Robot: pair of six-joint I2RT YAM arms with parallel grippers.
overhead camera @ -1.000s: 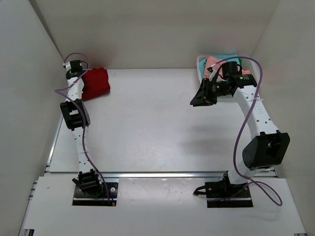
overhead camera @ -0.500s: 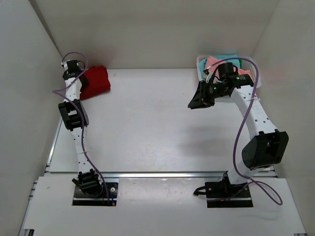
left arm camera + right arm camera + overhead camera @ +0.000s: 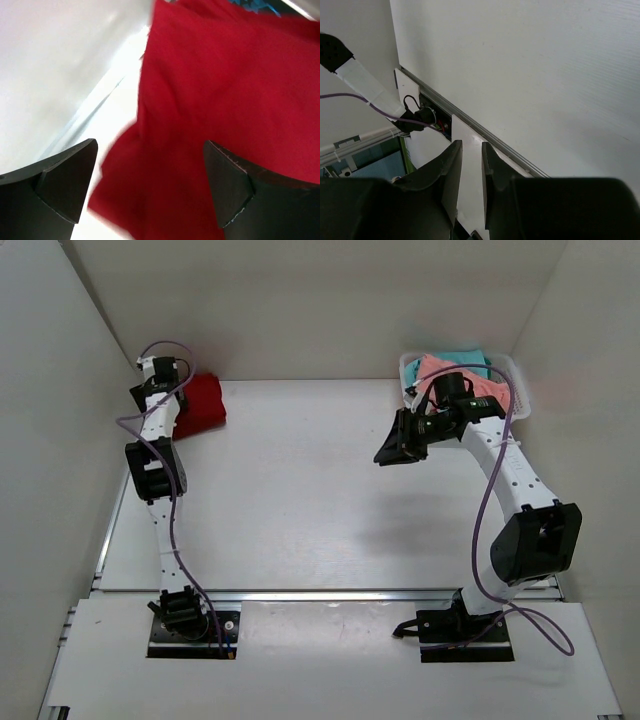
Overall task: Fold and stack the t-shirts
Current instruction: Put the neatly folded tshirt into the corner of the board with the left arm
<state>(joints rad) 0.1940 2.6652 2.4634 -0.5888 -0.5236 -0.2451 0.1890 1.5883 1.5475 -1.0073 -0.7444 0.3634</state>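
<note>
The dark red t-shirt (image 3: 201, 405) lies folded in the table's far left corner and fills the left wrist view (image 3: 225, 100). My left gripper (image 3: 172, 393) hangs just above its left edge, jaws wide open (image 3: 150, 182) and holding nothing. The salmon pink t-shirt (image 3: 440, 370) and the teal t-shirt (image 3: 470, 358) lie bunched in the white basket (image 3: 521, 390) at the far right. My right gripper (image 3: 396, 445) hovers over bare table left of the basket. Its fingers (image 3: 471, 147) stand a narrow gap apart with nothing between them.
White walls close in the table on the left, back and right. A metal rail (image 3: 330, 592) runs along the near edge, with the arm bases on the near side of it. The left arm's base and purple cable (image 3: 415, 119) show in the right wrist view.
My left gripper has opened wide, letting go of the dark red t-shirt, and shifted slightly. The right gripper has moved left, away from the basket, with its jaws unchanged.
</note>
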